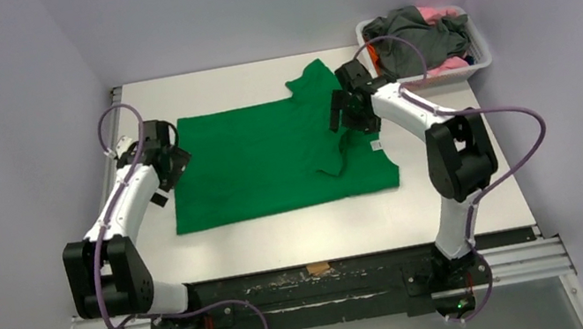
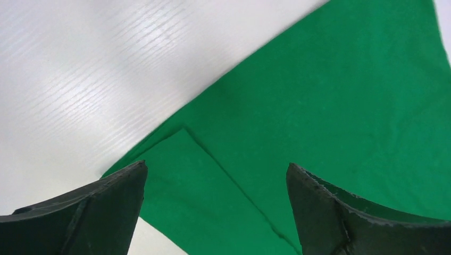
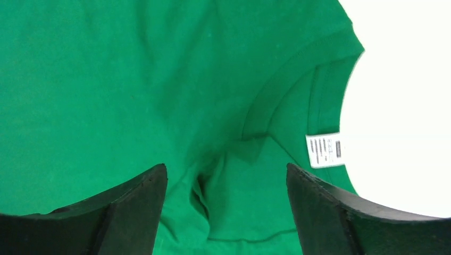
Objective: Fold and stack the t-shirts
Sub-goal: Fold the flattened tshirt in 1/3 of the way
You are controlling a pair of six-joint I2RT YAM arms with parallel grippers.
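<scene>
A bright green t-shirt lies spread on the white table, partly folded, with a sleeve sticking out at the far side and a rumpled fold near its right edge. My left gripper is open over the shirt's left edge; the left wrist view shows a folded green corner between the fingers. My right gripper is open above the collar area; the right wrist view shows the neckline, a crease and a white label. Dark grey, pink and orange shirts lie in the basket.
A white slatted basket holding the other shirts stands at the far right corner of the table. A small brown scrap sits on the near edge. Purple cables loop off both arms.
</scene>
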